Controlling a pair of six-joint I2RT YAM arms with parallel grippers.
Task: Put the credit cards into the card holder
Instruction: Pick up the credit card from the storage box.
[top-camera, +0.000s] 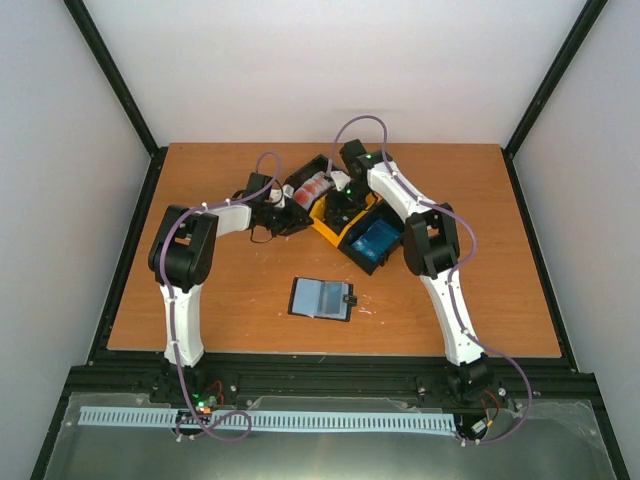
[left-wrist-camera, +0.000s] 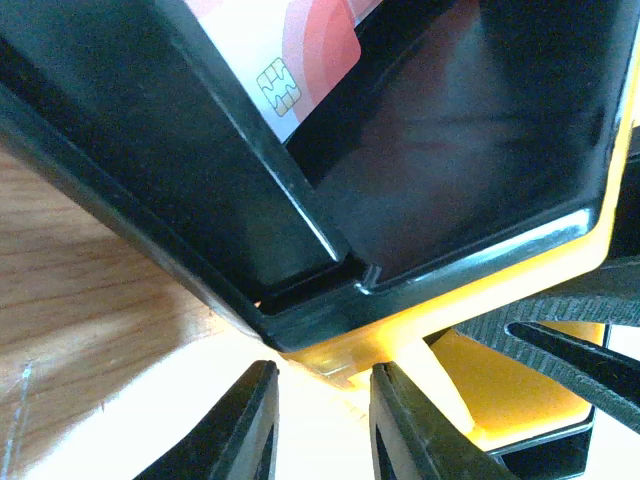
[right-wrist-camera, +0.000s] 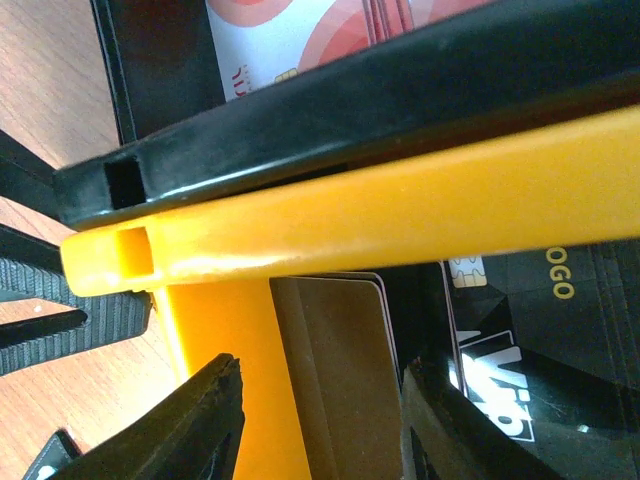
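Two robot arms reach over a wooden surface (top-camera: 200, 300) to a row of three joined bins at its far centre. The card holder (top-camera: 320, 298) lies open and flat near the middle of the surface, well apart from both arms, its grey-blue pockets facing up and its clasp tab pointing right.

The credit cards are in the bins. Red-and-white cards (top-camera: 315, 186) fill the left black bin (top-camera: 299, 178), and blue cards (top-camera: 376, 241) fill the right black bin (top-camera: 350, 250). In the yellow bin (top-camera: 325, 229) between them stands a brownish card (right-wrist-camera: 340, 390), with a dark card bearing gold lettering (right-wrist-camera: 530, 310) just beside it.

The left tool (left-wrist-camera: 322, 378) sits low at the corner where the left black bin meets the yellow one. Its fingers are narrowly parted, with that corner between them. The right tool (right-wrist-camera: 320, 375) hangs over the yellow bin, released, its fingers spread wide on either side of the brownish card. A strip of yellow shows between that card and the left finger (right-wrist-camera: 190, 430).
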